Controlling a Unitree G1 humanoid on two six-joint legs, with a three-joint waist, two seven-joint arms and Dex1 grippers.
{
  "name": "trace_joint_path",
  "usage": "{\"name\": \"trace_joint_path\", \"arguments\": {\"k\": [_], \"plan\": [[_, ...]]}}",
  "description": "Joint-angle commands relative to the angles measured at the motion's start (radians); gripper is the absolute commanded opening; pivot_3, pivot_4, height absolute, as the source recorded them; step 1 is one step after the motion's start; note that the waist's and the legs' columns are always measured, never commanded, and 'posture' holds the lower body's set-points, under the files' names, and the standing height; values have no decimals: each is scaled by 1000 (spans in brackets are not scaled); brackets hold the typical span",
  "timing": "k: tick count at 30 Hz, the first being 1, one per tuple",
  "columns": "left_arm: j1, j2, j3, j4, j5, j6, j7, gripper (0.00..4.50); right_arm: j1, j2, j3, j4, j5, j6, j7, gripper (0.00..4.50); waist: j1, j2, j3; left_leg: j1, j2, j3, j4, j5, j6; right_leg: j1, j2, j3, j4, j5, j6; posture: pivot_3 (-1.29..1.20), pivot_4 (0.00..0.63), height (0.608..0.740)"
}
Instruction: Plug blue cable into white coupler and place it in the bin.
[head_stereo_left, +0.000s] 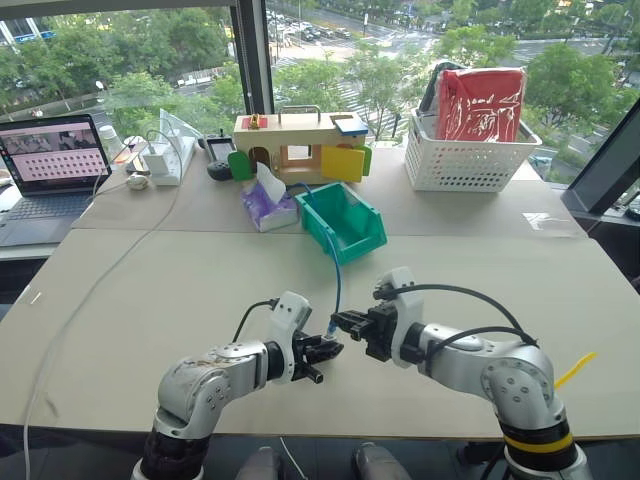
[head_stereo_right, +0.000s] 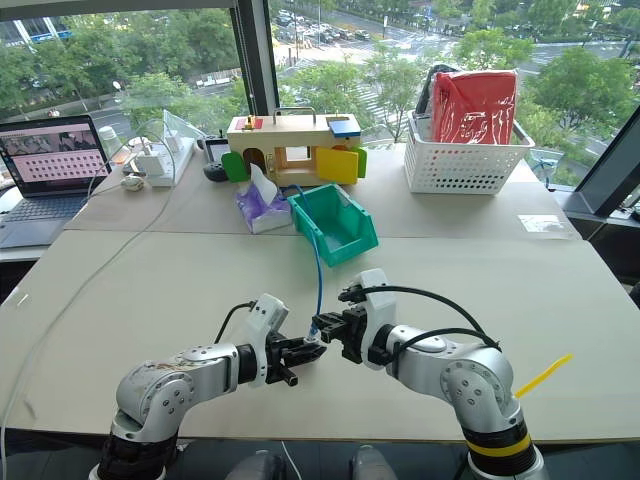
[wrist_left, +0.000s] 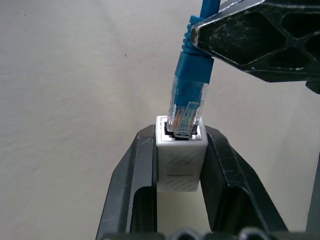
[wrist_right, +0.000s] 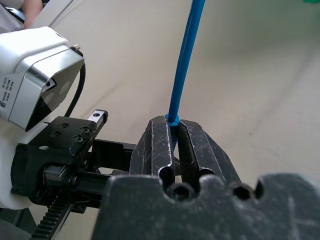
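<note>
The left gripper (wrist_left: 180, 165) is clamping the white coupler (wrist_left: 180, 159) just above the counter (head_stereo_left: 180, 290), near the bin (head_stereo_left: 345, 222). The right gripper (wrist_right: 173, 131) is pinching the blue cable (wrist_right: 184, 60), its clear plug sitting in the coupler's mouth while the cord is trailing back over that bin's left edge.

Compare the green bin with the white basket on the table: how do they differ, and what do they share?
The bin is teal with solid walls; the basket is white lattice. The bin is empty; the basket holds a red bag. Both are open-topped and stand on the table.
</note>
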Motion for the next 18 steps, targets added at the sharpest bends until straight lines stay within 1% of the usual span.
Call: {"name": "trace_joint_path", "arguments": {"k": [1,9,14,18], "plan": [[-4,6,1,-29,-12,-22,-3,680,4,-5,-18,-30,12,34,-3,0,0,0,0,0,0,0,0,0,0,0,0,0,0,0,0,0,150,715],[-22,15,-12,-39,-5,-12,9,680,-26,-37,7,-23,-7,93,32,0,0,0,0,0,0,0,0,0,0,0,0,0,0,0,0,0,150,715],[-54,15,0,-68,-18,58,43,680,-56,-64,42,-21,-46,113,76,0,0,0,0,0,0,0,0,0,0,0,0,0,0,0,0,0,150,715],[-71,-4,18,-81,-28,105,68,680,-77,-89,75,-21,-88,116,129,0,-1,0,0,0,0,0,0,0,0,0,0,0,0,0,0,0,150,715]]}}
